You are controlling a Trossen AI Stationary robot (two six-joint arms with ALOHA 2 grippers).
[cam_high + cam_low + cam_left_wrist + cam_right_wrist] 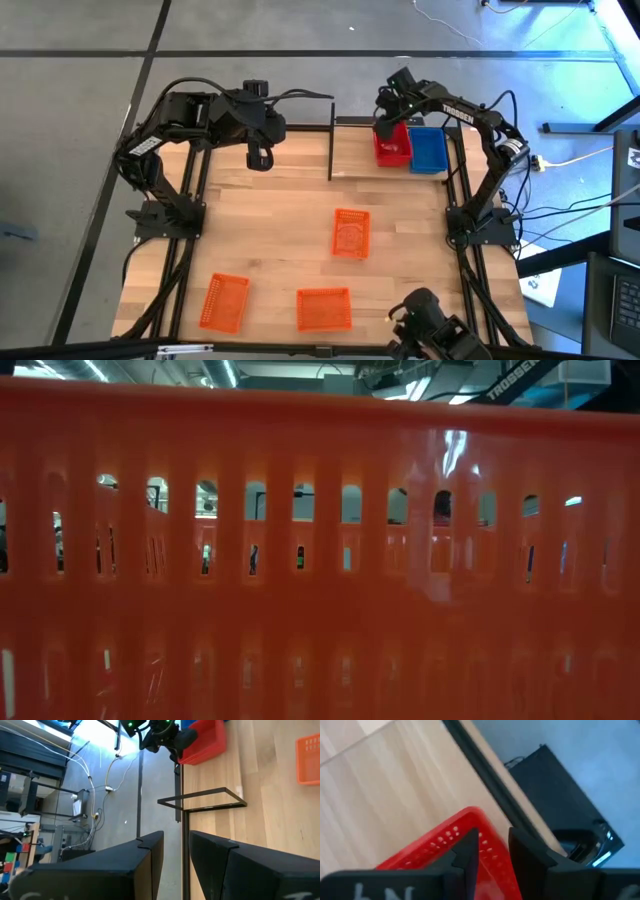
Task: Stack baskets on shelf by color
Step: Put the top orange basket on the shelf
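A red basket (pixel 394 148) and a blue basket (pixel 429 150) sit side by side at the right end of the shelf (pixel 352 150), at the table's far right. My right gripper (pixel 386 122) is slightly open at the red basket's far rim (pixel 492 852). Three orange baskets lie on the tabletop: one in the middle (pixel 350 232), two near the front edge (pixel 224 301) (pixel 323 308). One orange basket wall (pixel 320 560) fills the low view. My left gripper (pixel 260 158) hovers slightly open and empty over the table's far left (pixel 176 865). My right gripper has its fingers parted at the red basket's wall at its far rim (pixel 490 845), near the far left corner, one finger inside the basket and one outside. The fingers come from above, slanting down. The basket rests on the shelf.
The shelf's thin black posts and frame (pixel 200 800) stand left of the red basket, with bare board between. The tabletop (pixel 270 230) shows bare wood between the orange baskets. Cables and floor lie beyond the far edge.
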